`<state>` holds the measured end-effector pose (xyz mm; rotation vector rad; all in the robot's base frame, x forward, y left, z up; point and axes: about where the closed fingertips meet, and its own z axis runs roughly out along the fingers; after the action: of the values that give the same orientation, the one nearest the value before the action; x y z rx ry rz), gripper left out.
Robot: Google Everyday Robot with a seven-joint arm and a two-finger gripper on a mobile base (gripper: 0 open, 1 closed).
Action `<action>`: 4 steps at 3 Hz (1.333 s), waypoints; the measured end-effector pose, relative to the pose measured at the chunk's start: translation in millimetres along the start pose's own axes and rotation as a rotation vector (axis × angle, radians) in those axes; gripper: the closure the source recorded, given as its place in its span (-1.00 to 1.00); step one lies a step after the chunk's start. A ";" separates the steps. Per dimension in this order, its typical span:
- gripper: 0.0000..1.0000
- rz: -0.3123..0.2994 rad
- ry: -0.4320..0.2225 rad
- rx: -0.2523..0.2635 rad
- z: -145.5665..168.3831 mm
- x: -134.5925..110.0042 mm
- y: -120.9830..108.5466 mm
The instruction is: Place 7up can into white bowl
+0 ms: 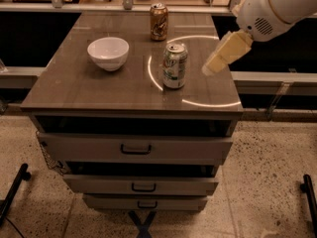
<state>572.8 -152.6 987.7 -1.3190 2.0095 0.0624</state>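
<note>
- We see the 7up can (175,66) standing upright on the table top (89,86), near the middle and a little toward the front edge.
- The gripper (211,68) hangs over the right part of the table, on the picture's right of the can, at about the can's height in the frame and clearly apart from it.
- It slants down and leftward toward the can. It holds nothing, and we cannot tell whether it is spread or pressed together, as it shows as a single pale block.
- The gripper is a cream, matte wedge with blunt edges. It joins a smooth, rounded white arm housing (277,6) with a small patch of vent holes.
- The can is a plain metal cylinder with a pale silvery label marked in green and a silver top with a pull tab.
- The white bowl (108,52) sits to the left of the can and slightly farther back, well apart from both the can and the gripper. It is round, glossy and plain, narrows to a small foot, and looks empty.
- A brown-gold can (158,22) of the same shape stands upright at the back of the table, behind the 7up can.
- The table top is a grey-brown, wood-grained slab with a soft sheen. A thin bright ring of light (208,104) lies on it, and the 7up can stands just inside the ring's left arc.
- Below the top are three stacked drawer fronts (74,148), flat and grey, each with a dark bar handle.
- The floor (267,182) is speckled, like terrazzo.
</note>
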 end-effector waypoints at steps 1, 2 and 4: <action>-1.00 0.133 -0.087 0.006 38.4 -16.0 -18.1; -1.00 0.187 -0.108 -0.010 58.8 -21.0 -22.2; -1.00 0.196 -0.147 -0.173 113.7 -42.1 2.1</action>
<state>641.2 -72.5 927.7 -1.1800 2.0356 0.4213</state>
